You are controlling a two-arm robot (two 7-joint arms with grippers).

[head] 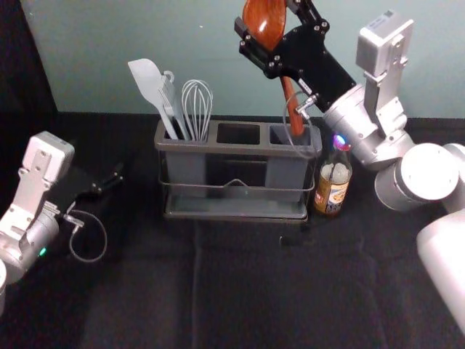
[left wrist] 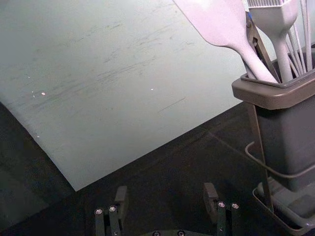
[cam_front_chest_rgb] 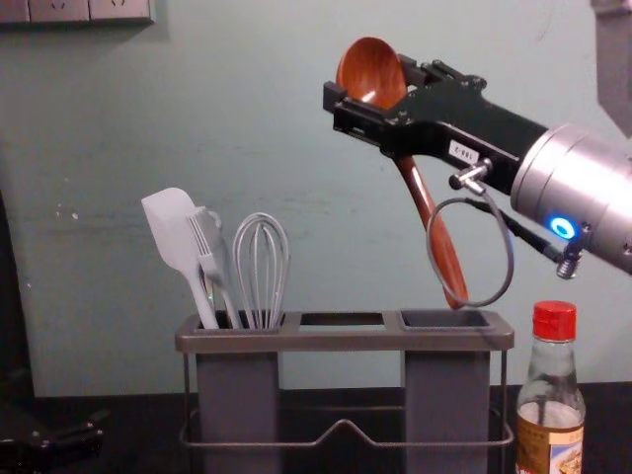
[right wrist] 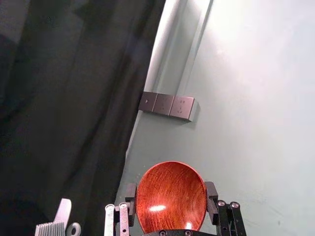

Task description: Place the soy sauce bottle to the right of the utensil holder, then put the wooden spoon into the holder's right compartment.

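In the head view, my right gripper (head: 266,30) is shut on the bowl of the wooden spoon (head: 290,109), over the right part of the utensil holder (head: 240,147). Between the fingertips of my right gripper (right wrist: 171,192) lies the spoon's bowl (right wrist: 170,191). The chest view has the spoon handle (cam_front_chest_rgb: 434,222) slanting down, its end just above the right compartment (cam_front_chest_rgb: 446,319). The soy sauce bottle (cam_front_chest_rgb: 551,405) stands upright, right of the holder. At the left, my left gripper (head: 112,182) is idle; in its wrist view this gripper (left wrist: 165,196) is open.
A spatula (cam_front_chest_rgb: 176,232), a brush (cam_front_chest_rgb: 209,247) and a whisk (cam_front_chest_rgb: 262,267) stand in the holder's left compartment. The middle compartment (head: 238,134) holds nothing visible. A wall (cam_front_chest_rgb: 99,118) rises behind the black-covered table (head: 240,291).
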